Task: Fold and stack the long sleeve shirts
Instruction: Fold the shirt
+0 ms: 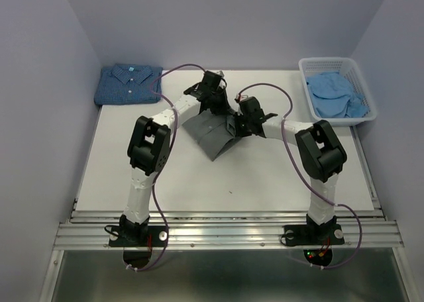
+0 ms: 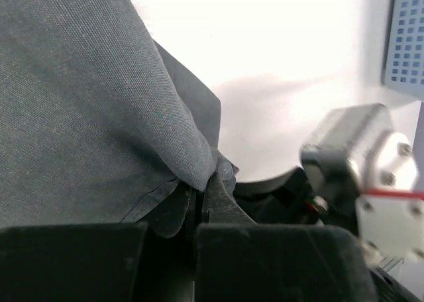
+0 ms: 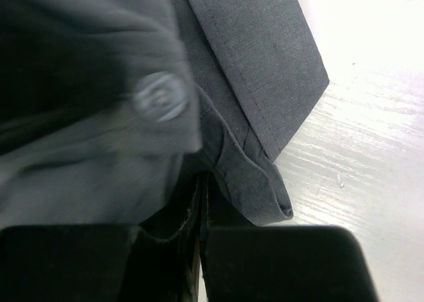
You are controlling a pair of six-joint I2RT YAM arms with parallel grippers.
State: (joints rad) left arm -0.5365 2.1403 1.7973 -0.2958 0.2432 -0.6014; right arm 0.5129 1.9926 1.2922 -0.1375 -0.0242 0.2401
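The plain grey woven-cloth shirt [image 1: 211, 135] lay mid-desk [image 1: 265, 176], part folded, its upper edge raised between both hands. The left hand [image 2: 202, 209] was pressed together on a fold of it. The right hand [image 3: 202, 206] pinched a stitched hem beside a pale round button [image 3: 159, 97]. The fine matt weave looked light and limp. It would likely sag between holds, so doubled hems seemed the surest places to grip.

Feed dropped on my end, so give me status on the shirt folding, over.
Left gripper and right gripper both shut on grey shirt, at centre. Dark blue dotted shirt folded far left; pale blue shirt in basket. Nothing in the way.
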